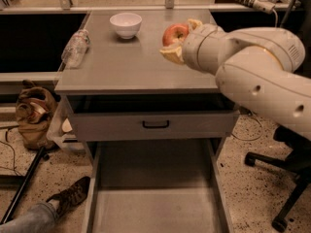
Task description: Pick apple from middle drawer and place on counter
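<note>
a pale robot arm reaches in from the right of the frame, over a grey drawer cabinet seen from the front and above. its claw [180,39] is clenched on the apple [174,33], one yellowish finger under it and one behind. the small red-orange apple hangs above the right part of the counter [126,69], in the upper middle of the frame, and seems not to touch the surface.

at the bottom of the frame the middle drawer [155,198] stands pulled out, its flat floor bare. above it sits a shut drawer front with a black handle [155,124]. a white bowl [126,24] stands at the back of the counter, well apart from the apple. a clear plastic bottle [75,47] lies on its side near the left edge.

the apple likely handles as light and firm, with smooth, slightly slippery skin. being round, it may roll once let go, and it would bruise if dropped. the safest hold is probably across its widest part, as here, with a low release onto a flat open spot.
</note>
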You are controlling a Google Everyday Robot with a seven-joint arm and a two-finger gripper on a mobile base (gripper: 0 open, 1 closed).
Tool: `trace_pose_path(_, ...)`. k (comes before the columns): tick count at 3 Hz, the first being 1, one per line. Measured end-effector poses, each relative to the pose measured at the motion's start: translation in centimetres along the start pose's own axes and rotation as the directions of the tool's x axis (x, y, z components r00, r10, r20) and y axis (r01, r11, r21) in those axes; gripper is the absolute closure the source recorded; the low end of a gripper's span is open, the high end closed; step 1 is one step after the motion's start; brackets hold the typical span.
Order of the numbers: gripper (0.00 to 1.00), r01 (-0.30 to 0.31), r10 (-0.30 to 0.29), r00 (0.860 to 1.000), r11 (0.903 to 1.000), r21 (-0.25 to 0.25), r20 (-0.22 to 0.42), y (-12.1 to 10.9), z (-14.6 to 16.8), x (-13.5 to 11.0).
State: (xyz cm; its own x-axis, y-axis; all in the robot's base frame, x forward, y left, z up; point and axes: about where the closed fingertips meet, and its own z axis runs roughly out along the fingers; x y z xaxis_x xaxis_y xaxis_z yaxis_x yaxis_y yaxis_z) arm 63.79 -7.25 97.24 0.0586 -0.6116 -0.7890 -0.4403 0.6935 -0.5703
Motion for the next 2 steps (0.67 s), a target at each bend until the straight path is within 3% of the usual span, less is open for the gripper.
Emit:
trace_pose_path(1, 1.0, -0.055, 0.055, 0.998, 0.9983, -0.018, -0.002, -0.7, 4.2, -1.0)
trace_pose_path(2, 1.0, -0.133, 0.13, 0.991, 0.9871, -0.088, -0.041, 0.3, 8.3, -0.9)
